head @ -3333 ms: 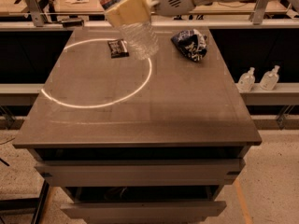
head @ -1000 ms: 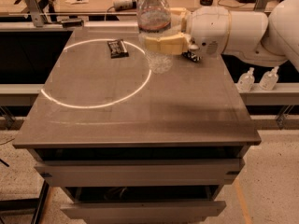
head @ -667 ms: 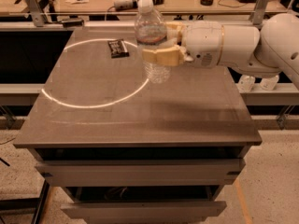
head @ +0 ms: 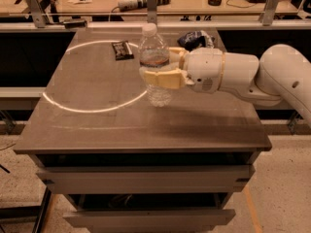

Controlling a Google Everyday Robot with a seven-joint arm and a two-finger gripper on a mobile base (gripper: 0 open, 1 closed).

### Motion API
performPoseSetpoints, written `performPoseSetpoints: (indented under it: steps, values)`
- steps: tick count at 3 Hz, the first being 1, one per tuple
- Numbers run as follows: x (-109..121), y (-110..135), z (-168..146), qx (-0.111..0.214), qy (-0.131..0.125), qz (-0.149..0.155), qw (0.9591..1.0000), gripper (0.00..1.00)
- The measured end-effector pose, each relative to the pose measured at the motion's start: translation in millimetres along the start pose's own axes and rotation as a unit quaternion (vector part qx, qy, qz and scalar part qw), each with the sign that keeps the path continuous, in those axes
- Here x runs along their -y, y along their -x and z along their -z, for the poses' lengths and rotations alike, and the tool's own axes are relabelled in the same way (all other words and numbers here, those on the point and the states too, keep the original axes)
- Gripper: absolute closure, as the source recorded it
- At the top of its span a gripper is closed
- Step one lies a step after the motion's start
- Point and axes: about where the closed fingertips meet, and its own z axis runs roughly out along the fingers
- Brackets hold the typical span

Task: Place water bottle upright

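Your gripper [head: 159, 68] sits over the middle of the bench [head: 146, 130], a little nearer the back edge than the front. It reaches in from the right side. Its cream fingers [head: 165, 79] are clenched on the bottle [head: 154, 57], one across the front and the other behind. They hold it about halfway up, just below the label band.

The bottle stands upright in that grasp, with its white cap [head: 149, 29] on top. You cannot tell from here whether its base bears on the bench top or hangs just above it.

The base is at the right side of a pale ring [head: 92, 109] marked on the bench top. That ring covers most of the left half, from near the back edge to about mid-depth.

Behind the fingers, the round white wrist [head: 206, 72] joins the arm [head: 282, 76]. The arm runs out past the right edge of the bench.

Near the back right corner lies a dark bag [head: 194, 37], partly hidden by the wrist. A small dark packet [head: 122, 50] lies flat near the back edge, left of the bottle and inside the ring's far arc.

Under the front edge you see two drawers [head: 146, 179], one above the other.
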Motion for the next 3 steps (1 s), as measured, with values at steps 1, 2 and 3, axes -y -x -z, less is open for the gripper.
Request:
performPoseSetpoints:
  steps: [1,2,3]
  values:
    - [-11,-9,-4,0.006,-0.011,-0.024,0.9996,1.0]
    - [-31,-11,-9,0.014,-0.019,-0.036,0.9991,1.0]
    - [-35,-12,-11,0.014,-0.021,-0.037,0.999,1.0]
